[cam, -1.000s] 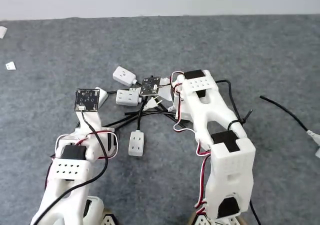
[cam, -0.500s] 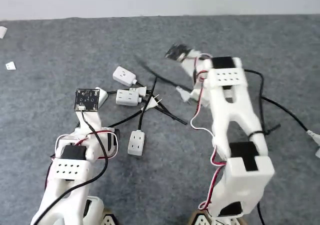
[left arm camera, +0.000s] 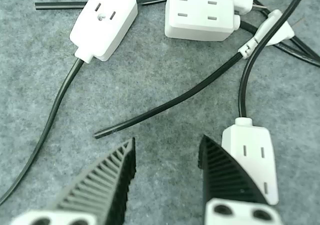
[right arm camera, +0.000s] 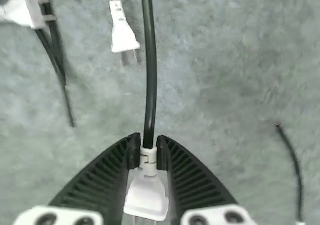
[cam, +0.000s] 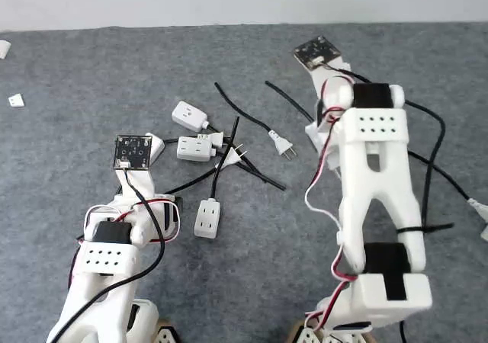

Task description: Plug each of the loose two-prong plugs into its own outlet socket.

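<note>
The right fingers (right arm camera: 131, 150) are clenched on a white plug (right arm camera: 146, 190). They pinch its neck just where the black cord (right arm camera: 148, 60) leaves it. The plug's body sits between the fingers toward the wrist, and the cord runs straight out past the tips over the grey bench (right arm camera: 225, 60). Farther out, a loose two-prong plug (right arm camera: 122, 37) lies flat just beside that cord.

The left fingers (left arm camera: 117, 165) hang released above the bench, grasping nothing. A bare cord end (left arm camera: 100, 132) lies just beyond the gap between them, and a white outlet socket (left arm camera: 252, 157) lies just beside one finger. Farther off lie a single socket (left arm camera: 102, 20) and a socket block (left arm camera: 200, 12), with another plug (left arm camera: 272, 30) near the block.
</note>
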